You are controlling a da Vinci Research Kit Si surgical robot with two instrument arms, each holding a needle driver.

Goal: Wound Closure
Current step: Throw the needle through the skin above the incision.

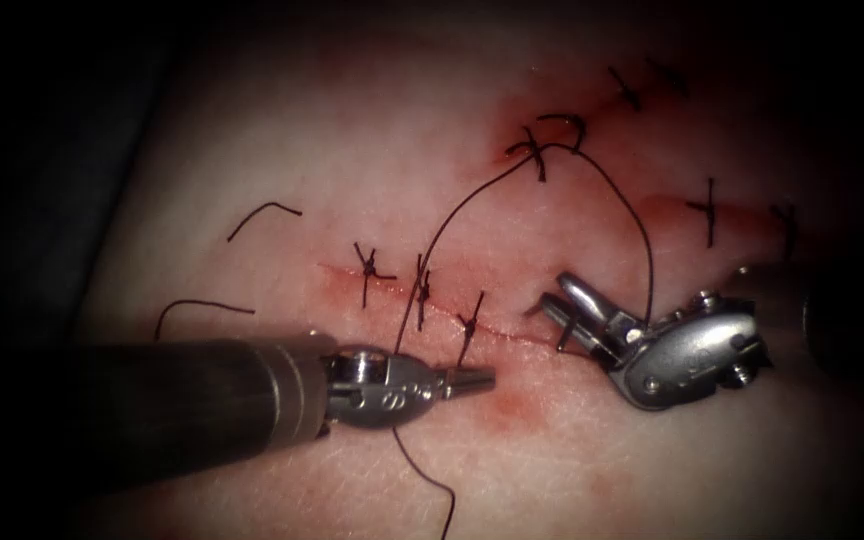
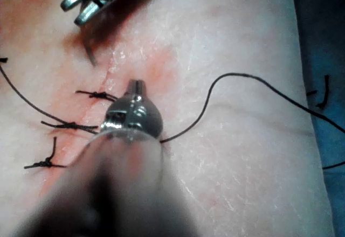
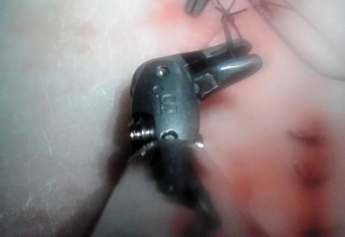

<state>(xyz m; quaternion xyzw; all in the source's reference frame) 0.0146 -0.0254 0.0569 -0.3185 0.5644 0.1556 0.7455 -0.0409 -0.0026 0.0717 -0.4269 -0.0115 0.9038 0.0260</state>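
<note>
The cut runs across the tissue with three knotted stitches on its left stretch. My right tool lies at the cut's right end, shut on the dark needle near one end. The needle points down at the tissue by the cut, seen too as the needle; whether it enters, I cannot tell. The thread arcs from the right tool up to a knot, then down under my left tool. That tool is shut and holds nothing, just below the cut.
A second row of dark stitches runs at the upper right. Two loose cut thread ends lie left of the cut. Red fluid stains the tissue near the left tool's tip. The thread tail trails toward the front edge.
</note>
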